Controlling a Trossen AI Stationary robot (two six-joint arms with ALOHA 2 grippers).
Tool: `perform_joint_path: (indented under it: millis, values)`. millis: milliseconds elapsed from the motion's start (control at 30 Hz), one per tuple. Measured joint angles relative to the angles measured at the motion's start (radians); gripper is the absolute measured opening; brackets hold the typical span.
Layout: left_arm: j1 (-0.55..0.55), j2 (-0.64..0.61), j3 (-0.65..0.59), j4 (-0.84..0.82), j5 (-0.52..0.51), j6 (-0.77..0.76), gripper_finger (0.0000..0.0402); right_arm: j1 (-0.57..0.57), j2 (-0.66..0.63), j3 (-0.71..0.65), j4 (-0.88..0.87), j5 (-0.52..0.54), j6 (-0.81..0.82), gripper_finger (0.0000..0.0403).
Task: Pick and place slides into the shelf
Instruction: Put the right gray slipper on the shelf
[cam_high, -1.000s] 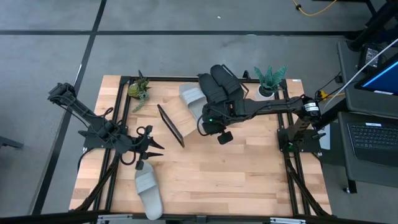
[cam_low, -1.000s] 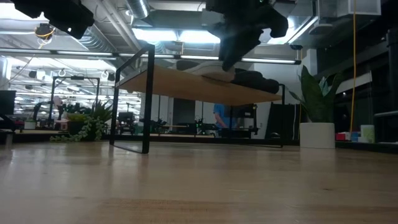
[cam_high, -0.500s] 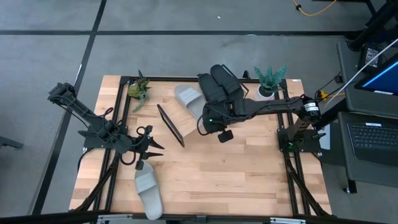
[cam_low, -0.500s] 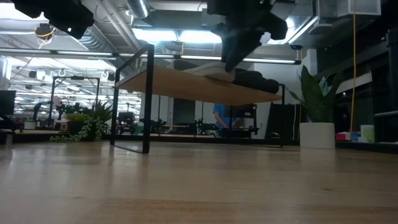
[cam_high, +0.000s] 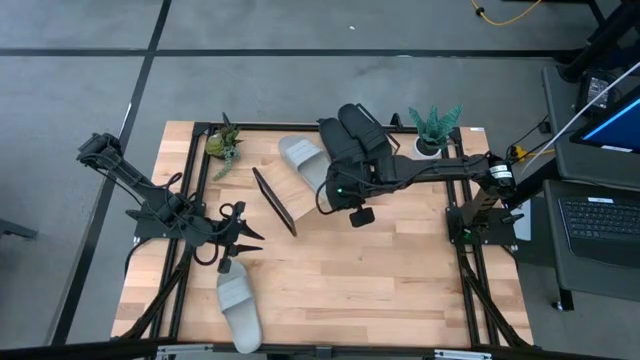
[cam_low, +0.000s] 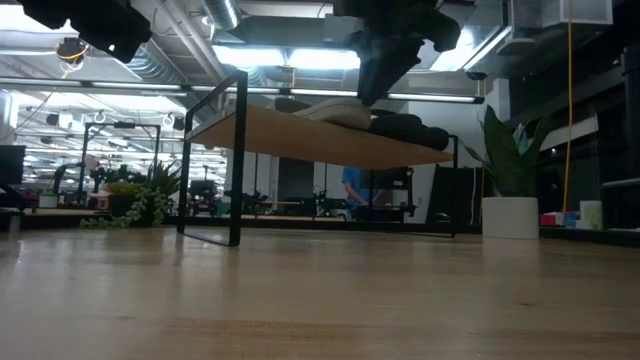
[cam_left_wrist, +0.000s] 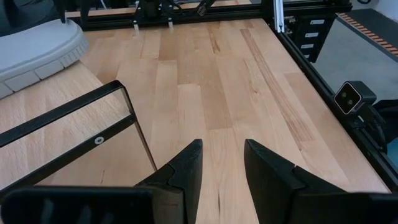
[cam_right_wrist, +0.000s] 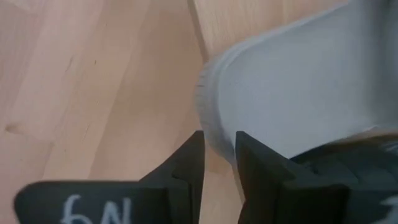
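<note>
We look down on the desk (cam_high: 330, 280); the shelf (cam_high: 300, 185) sits in the upper middle of the high view, its board tilted on a black wire frame; at its left end a dark frame bar (cam_high: 273, 202) slants across the wood.

Three slides lie on the shelf; a grey slide (cam_high: 303, 160) rests at an angle left of centre, and two black slides (cam_high: 352, 135) lie side by side just to its right, touching each other; in the low view the grey one (cam_low: 338, 113) and the black ones (cam_low: 405, 128) show above the board's edge.

The right arm reaches in from the right edge of the high view; its right hand (cam_high: 334, 192) hangs over the near end of the grey slide; in its wrist view the two fingers (cam_right_wrist: 186, 165) straddle the grey slide's rim (cam_right_wrist: 298, 93) with a narrow gap between them; whether they pinch the rim or only stand around it we cannot tell.

The fourth slide (cam_high: 239, 309), grey, lies on the desk at the lower left of the high view, well apart from the shelf; in the left wrist view the sole (cam_left_wrist: 37, 53) of the grey slide on the shelf shows at the upper left.

The left hand (cam_high: 243, 236) waits over the desk's left side, just above that slide in the frame; its fingers (cam_left_wrist: 183, 171) stand parted with nothing between them.

Two small plants, one (cam_high: 223, 142) at the shelf's upper left and one (cam_high: 434, 128) at its upper right, stand at the desk's far edge.
</note>
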Motion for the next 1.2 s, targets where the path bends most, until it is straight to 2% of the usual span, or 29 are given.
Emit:
perform_joint_path:
  millis: [133, 333, 567, 1000, 1200]
  values:
    - [0.0, 0.0, 0.0, 0.0, 0.0, 0.0, 0.011, 0.0, 0.0, 0.0, -0.011, 0.0, 0.031, 0.0081]
    - [0.0, 0.0, 0.0, 0.0, 0.0, -0.003, 0.011, 0.0, 0.0, 0.0, -0.01, -0.002, 0.035, 0.0044]
    - [0.0, 0.0, 0.0, 0.0, 0.0, -0.003, 0.011, 0.0, 0.0, 0.053, -0.014, -0.007, 0.034, 0.0011]
    - [0.0, 0.0, 0.0, 0.0, 0.0, -0.002, 0.011, 0.0, 0.0, 0.13, -0.018, -0.006, -0.028, 0.002]
    - [0.0, 0.0, 0.0, 0.0, 0.0, 0.0, 0.011, -0.021, 0.0, 0.131, 0.072, 0.009, -0.096, 0.0021]
